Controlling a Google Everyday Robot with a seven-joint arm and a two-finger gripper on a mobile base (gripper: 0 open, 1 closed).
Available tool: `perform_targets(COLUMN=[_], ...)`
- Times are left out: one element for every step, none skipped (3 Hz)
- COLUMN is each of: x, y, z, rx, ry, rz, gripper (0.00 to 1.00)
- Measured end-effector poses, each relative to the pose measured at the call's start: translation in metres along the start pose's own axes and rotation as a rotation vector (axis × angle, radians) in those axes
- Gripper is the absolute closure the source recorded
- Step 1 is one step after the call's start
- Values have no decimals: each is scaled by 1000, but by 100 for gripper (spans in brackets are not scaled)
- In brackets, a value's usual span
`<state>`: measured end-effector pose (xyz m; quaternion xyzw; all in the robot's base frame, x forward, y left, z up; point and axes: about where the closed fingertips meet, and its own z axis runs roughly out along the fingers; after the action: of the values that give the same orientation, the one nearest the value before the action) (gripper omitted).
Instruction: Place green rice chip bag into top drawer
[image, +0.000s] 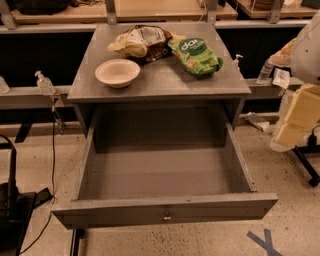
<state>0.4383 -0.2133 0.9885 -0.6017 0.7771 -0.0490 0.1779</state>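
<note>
The green rice chip bag (196, 56) lies flat on the grey cabinet top (165, 82), at its back right. The top drawer (165, 209) is pulled fully open below it and its inside is empty. A small metal knob (166, 216) sits centred on its front panel. My gripper is partly in view. A white rounded part of the arm (307, 45) and the gripper fingers show at the right edge, well apart from the bag.
A brown, tan and white snack bag (137, 42) lies left of the green bag. A white bowl (117, 73) stands at the front left of the top. Sanitiser bottles (44, 83) stand on side rails. My yellow gripper fingers are on the right, black gear (12, 210) on the left floor.
</note>
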Motion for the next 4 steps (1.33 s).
perform_targets(x=[0,-13,-50,-78], y=[0,-30,-120,-185], z=[0,15,58,95], rx=[0,13,44,68], ry=[0,11,-62,-128], rz=[0,8,71,157], gripper=[0,0,0,0])
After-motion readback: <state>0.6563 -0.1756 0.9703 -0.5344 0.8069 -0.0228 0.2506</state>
